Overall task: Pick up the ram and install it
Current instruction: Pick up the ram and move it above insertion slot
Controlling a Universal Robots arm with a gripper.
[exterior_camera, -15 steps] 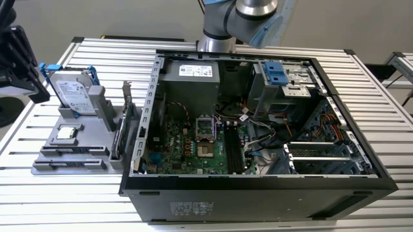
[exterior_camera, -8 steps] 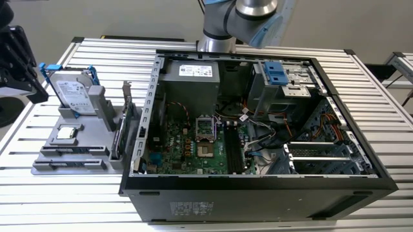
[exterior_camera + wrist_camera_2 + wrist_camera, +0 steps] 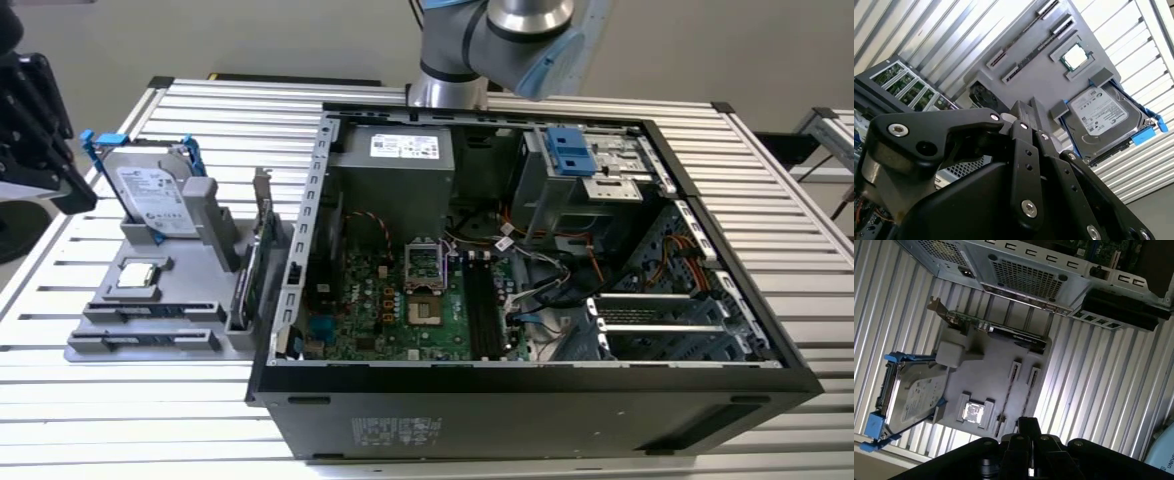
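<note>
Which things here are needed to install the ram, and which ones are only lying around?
For the job:
- ram stick, lying on the gray tray
- open computer case
- gripper, above the tray

Just lying about:
- hard drive
- processor chip
- expansion card

1. Looks like a robotics lab or assembly test cell rather than a home or office.
2. Sits on a slatted aluminium-profile table (image 3: 134, 440), bare metal all over, with another slatted surface (image 3: 834, 135) at three o'clock in the exterior view.
3. Has a Universal Robots arm (image 3: 501, 35) rising at twelve o'clock, behind an open desktop computer case (image 3: 534, 415) with its motherboard (image 3: 400, 300) exposed.
4. Keeps loose parts in a grey moulded fixture (image 3: 180, 300) at nine o'clock: a hard drive (image 3: 147, 190) in a blue frame, a processor (image 3: 140, 275), an expansion card (image 3: 263, 235) standing on edge.
</note>
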